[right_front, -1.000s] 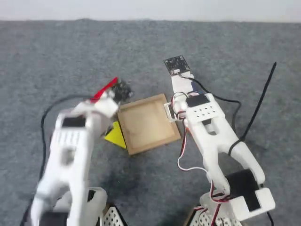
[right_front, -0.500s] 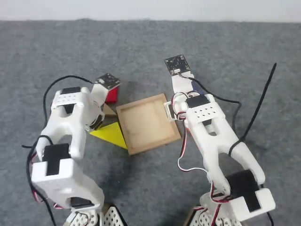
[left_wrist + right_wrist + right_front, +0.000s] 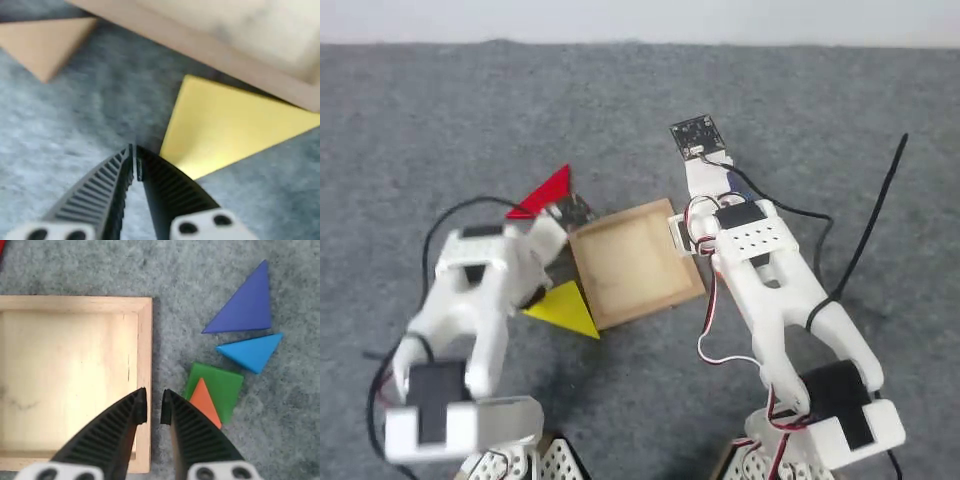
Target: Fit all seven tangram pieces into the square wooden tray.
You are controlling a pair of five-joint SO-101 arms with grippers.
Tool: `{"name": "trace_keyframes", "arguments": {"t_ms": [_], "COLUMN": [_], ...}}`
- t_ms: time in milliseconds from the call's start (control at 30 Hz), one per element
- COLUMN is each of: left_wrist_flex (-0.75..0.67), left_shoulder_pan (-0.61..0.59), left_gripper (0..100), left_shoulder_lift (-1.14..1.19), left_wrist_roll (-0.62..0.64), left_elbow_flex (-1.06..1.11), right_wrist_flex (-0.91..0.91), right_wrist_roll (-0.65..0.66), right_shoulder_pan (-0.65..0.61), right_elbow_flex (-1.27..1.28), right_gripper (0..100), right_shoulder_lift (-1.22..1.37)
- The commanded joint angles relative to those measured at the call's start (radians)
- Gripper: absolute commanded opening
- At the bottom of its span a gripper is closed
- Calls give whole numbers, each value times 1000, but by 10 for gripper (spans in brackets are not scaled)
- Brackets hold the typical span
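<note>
Tray (image 3: 635,262) sits empty mid-desk, yellow triangle (image 3: 565,308) flat just beside its near-left edge, left gripper (image 3: 134,152) pinched closed on nothing, right gripper (image 3: 153,407) barely parted and empty over the right rim; closed tips could just shove the triangle away.

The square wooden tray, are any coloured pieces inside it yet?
No, the square wooden tray shows a bare floor in the high view, with the yellow triangle lying outside beside it.
</note>
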Motion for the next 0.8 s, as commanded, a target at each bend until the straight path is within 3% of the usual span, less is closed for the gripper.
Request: {"name": "trace_keyframes", "arguments": {"t_ms": [0, 167, 367, 467, 633, 767], "left_wrist_flex": [-29, 101, 264, 311, 443, 496], "left_shoulder_pan": [14, 6, 6, 14, 54, 123], "left_gripper": [15, 15, 16, 26, 147, 156], "left_shoulder_lift": [-164, -181, -187, -181, -178, -176], "left_wrist_roll": [-35, -210, -574, -652, -726, -787], "left_elbow_flex": [91, 90, 18, -77, -248, -252], "right_wrist_flex": [-18, -15, -10, -10, 13, 39], "right_wrist_roll": [-9, -8, -6, -6, -5, -5], "right_shoulder_pan": [10, 10, 10, 16, 39, 61], "right_elbow_flex": [-5, -5, -5, -5, -6, -14], "right_gripper": [58, 58, 59, 60, 61, 61], "right_shoulder_lift": [-67, -67, -67, -67, -77, -79]}}
